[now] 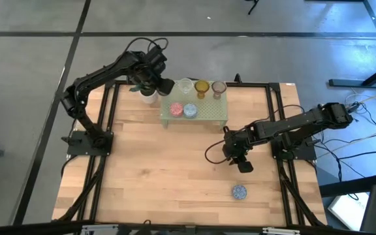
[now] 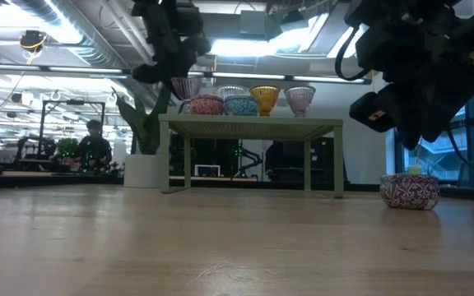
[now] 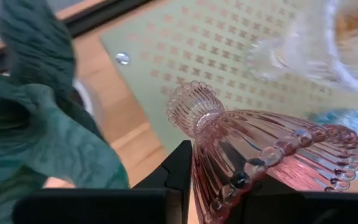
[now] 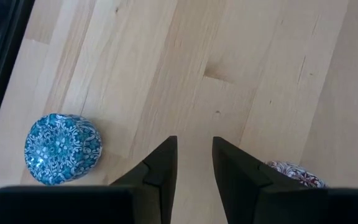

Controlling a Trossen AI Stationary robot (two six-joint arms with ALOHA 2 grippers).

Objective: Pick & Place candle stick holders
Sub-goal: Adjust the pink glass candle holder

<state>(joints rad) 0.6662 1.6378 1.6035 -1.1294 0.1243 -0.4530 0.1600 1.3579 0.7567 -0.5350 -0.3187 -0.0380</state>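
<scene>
My left gripper point(image 1: 160, 83) is shut on a pink ribbed glass candle stick holder point(image 3: 247, 143), above the far left corner of the pale green stand point(image 1: 204, 115). On the stand are a pink mosaic holder point(image 1: 176, 109), a blue mosaic one point(image 1: 190, 110), a clear one point(image 1: 185, 85), an amber one point(image 1: 202, 87) and a pinkish one point(image 1: 218, 87). My right gripper point(image 4: 194, 146) hovers open, with a narrow gap, over bare table. A blue mosaic holder point(image 4: 63, 149) and a red mosaic holder point(image 4: 294, 171) rest on the table to either side of it. My left gripper holds the pink holder by its wall just under the beaded rim point(image 3: 229, 180). One finger point(image 3: 179, 171) lies on the outside of the wall, the other stands at the cup's mouth, largely hidden by the glass. The fingers come steeply from above. The holder hangs clear of the stand, foot point(image 3: 193, 106) down and tilted.
A small potted green plant point(image 1: 147, 93) stands just left of the stand, close beside my left gripper. The table's black frame rails point(image 1: 107, 124) run along both sides. Bare wood point(image 1: 162, 170) fills the near half of the table.
</scene>
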